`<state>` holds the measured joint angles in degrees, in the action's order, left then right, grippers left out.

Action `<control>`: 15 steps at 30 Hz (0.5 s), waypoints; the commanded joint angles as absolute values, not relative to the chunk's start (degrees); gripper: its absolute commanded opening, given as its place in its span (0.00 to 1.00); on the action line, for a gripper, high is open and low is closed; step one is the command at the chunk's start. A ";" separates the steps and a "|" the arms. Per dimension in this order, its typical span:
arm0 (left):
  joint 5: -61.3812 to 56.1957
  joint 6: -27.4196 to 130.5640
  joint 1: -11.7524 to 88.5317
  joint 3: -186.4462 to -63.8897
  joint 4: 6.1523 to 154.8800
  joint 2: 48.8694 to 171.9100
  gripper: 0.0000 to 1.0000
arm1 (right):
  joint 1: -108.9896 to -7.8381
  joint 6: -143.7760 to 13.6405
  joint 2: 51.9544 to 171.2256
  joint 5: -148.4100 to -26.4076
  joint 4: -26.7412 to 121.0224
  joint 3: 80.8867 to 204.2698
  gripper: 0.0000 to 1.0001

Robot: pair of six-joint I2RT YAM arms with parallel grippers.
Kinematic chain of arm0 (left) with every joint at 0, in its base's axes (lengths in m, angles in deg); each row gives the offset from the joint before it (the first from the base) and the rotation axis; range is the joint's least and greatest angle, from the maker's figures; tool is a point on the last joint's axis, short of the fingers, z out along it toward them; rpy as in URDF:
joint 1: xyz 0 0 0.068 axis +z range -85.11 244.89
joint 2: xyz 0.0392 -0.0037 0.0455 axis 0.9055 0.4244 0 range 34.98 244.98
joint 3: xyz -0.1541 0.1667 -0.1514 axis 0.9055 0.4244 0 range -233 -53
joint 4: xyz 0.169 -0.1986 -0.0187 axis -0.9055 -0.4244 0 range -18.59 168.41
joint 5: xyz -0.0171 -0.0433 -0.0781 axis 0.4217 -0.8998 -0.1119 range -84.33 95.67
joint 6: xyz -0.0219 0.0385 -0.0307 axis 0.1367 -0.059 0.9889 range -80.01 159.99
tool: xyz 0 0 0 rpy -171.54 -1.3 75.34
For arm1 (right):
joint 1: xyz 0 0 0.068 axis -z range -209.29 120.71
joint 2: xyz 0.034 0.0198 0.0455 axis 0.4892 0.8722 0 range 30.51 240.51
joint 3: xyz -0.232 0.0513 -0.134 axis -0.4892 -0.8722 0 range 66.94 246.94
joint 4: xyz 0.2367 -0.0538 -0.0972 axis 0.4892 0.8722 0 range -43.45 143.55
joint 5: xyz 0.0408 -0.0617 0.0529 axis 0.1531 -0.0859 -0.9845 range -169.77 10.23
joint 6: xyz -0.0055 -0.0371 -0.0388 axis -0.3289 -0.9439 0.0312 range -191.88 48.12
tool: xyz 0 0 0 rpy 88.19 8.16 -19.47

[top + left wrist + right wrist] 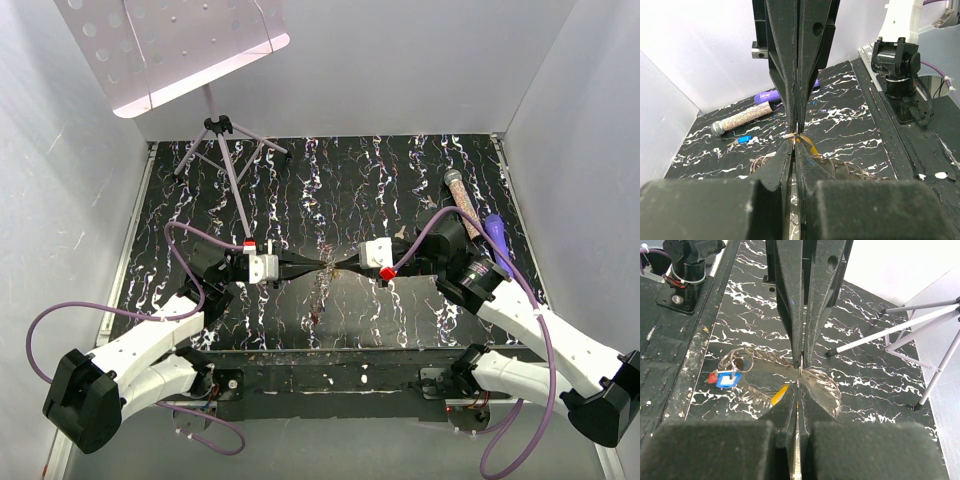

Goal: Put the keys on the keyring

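Both grippers meet tip to tip above the middle of the table. My left gripper (318, 265) (796, 142) is shut on a thin wire of the keyring (840, 167). Facing it, my right gripper (346, 265) (799, 385) is shut on a thin silver edge of the same keyring (826, 385), which is a chain of linked rings. One of the keys (808, 145) (779, 394), yellow-orange, hangs right at the meeting point. A blue head (728, 380) and a red one (713, 376) hang on the rings. Another blue key (743, 139) lies on the table.
A clear tube of pinkish beads (462, 203) (742, 119) and a purple marker pen (497, 240) (767, 96) lie at the far right. A tripod stand (232, 170) (900, 330) with a white perforated board stands at the back left. White walls enclose the table.
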<state>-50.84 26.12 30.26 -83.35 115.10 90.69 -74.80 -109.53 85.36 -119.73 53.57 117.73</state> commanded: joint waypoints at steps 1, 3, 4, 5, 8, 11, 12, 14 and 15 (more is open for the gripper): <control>-50.23 25.84 30.00 -82.97 117.00 89.04 0.00 | -75.17 -108.88 85.09 -118.97 51.29 119.06 0.01; -50.23 25.67 30.00 -82.97 117.08 89.04 0.00 | -75.17 -108.97 85.00 -118.53 51.47 119.15 0.01; -50.32 25.75 30.00 -82.97 117.00 89.04 0.00 | -75.17 -108.97 85.09 -118.53 51.55 119.15 0.01; -50.40 25.75 30.00 -83.06 116.82 89.12 0.00 | -75.17 -108.89 85.00 -118.53 51.64 119.15 0.01; -50.49 25.84 30.00 -83.06 117.00 89.12 0.00 | -75.17 -108.80 85.18 -118.79 51.47 119.06 0.01; -50.49 25.84 30.00 -83.06 117.00 89.21 0.00 | -75.25 -108.62 85.27 -118.97 51.21 119.24 0.01; -50.49 25.84 30.00 -83.06 117.08 89.13 0.00 | -75.17 -108.45 85.35 -119.05 51.20 119.33 0.01; -50.41 25.93 30.00 -83.06 117.00 89.13 0.00 | -75.17 -108.45 85.44 -119.49 51.20 119.41 0.01; -50.32 25.93 30.00 -83.06 117.00 89.21 0.00 | -75.17 -108.36 85.35 -119.49 51.20 119.50 0.01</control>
<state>-50.84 26.10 30.26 -83.35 115.08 90.69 -74.80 -109.29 85.36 -118.92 53.59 117.73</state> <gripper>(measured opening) 0.018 0.023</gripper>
